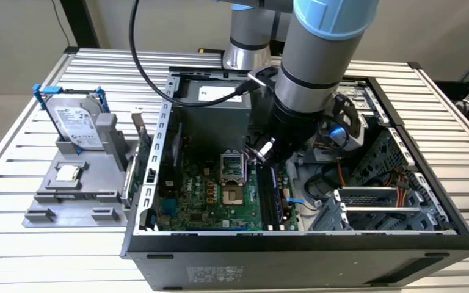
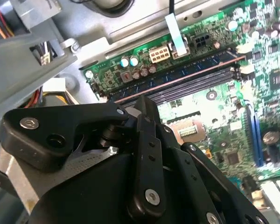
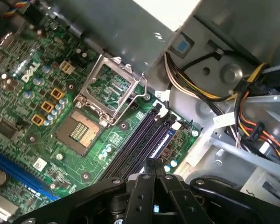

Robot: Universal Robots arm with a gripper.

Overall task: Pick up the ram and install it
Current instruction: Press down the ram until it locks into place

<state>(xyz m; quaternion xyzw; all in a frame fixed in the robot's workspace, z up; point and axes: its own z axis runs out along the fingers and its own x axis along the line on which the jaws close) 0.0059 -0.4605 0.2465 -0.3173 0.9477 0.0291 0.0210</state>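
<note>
The gripper (image 1: 261, 152) hangs at mid-frame in the exterior view, inside the open computer case (image 1: 300, 241), its fingers drawn together on nothing. Wire bundles (image 3: 252, 100) and a drive cage (image 1: 377, 204) crowd one side. The ram (image 2: 177, 73) sits seated in the motherboard (image 1: 210, 195) slots (image 3: 140, 144), just past the fingertips.

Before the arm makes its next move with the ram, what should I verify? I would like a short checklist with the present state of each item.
1. Ram lies in one of the memory slots: ok.
2. Ram pressed fully down, end latches closed: cannot tell.
3. Gripper jaws shut with nothing between them: ok.
4. Gripper positioned over the memory slots: ok.
5. Cables lie apart from the gripper: ok.
</note>
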